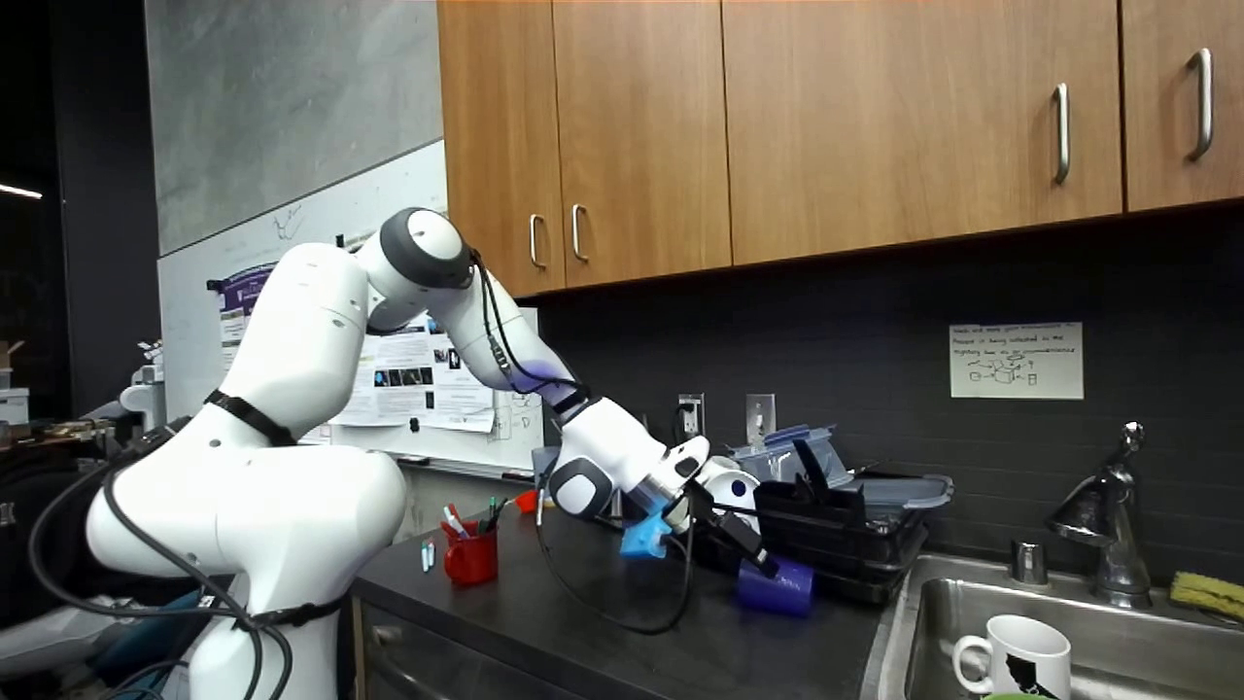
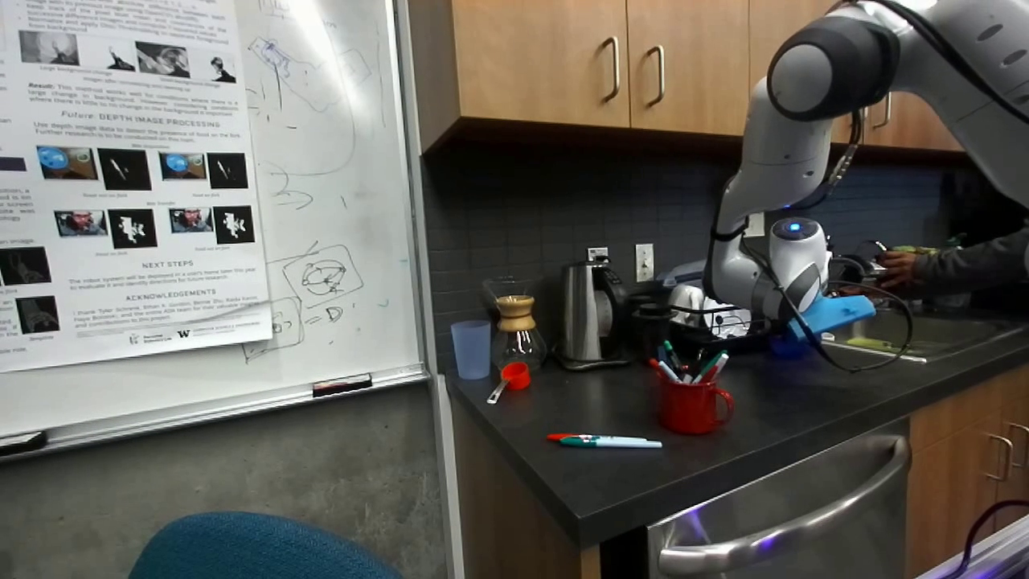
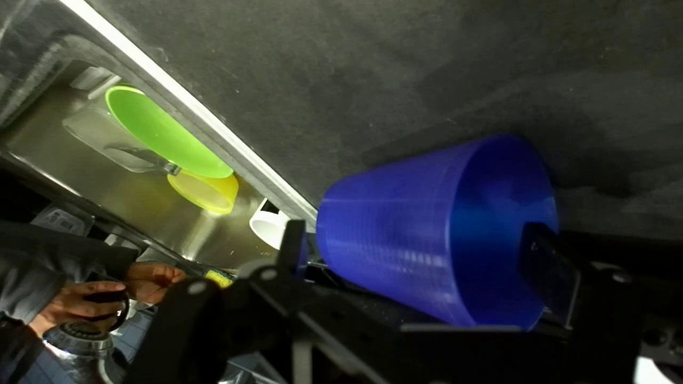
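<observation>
Arm (image 1: 316, 335) bent high at the elbow, then sloping down to the bench (image 1: 768, 656) beside the sink (image 1: 904, 622). Blue-purple cup (image 3: 389, 224) on its side near the sink, base toward it. Jaws wide, one by the cup's base, one at its open mouth; contact unclear.
</observation>
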Tool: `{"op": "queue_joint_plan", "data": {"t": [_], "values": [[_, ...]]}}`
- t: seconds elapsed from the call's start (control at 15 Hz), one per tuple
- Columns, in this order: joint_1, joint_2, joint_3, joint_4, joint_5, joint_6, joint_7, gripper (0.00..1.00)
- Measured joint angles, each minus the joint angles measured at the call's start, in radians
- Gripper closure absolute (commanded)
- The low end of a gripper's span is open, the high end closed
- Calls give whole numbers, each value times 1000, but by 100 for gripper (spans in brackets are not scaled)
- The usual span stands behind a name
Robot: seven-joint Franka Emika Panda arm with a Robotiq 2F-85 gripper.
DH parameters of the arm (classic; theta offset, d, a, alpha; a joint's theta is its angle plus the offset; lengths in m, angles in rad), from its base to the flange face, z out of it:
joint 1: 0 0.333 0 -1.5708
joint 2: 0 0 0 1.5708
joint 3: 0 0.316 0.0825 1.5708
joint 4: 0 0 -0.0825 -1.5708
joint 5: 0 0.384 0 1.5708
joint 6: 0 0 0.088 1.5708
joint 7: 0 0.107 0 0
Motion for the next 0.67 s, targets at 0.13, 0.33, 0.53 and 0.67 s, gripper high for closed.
{"op": "queue_joint_plan", "data": {"t": [0.13,0.33,0.53,0.67], "values": [[-8,19,0,17,0,0,2,0],[-23,47,-1,47,0,0,4,0],[-42,72,-2,77,0,0,6,0],[-56,88,-3,93,0,0,6,26]]}}
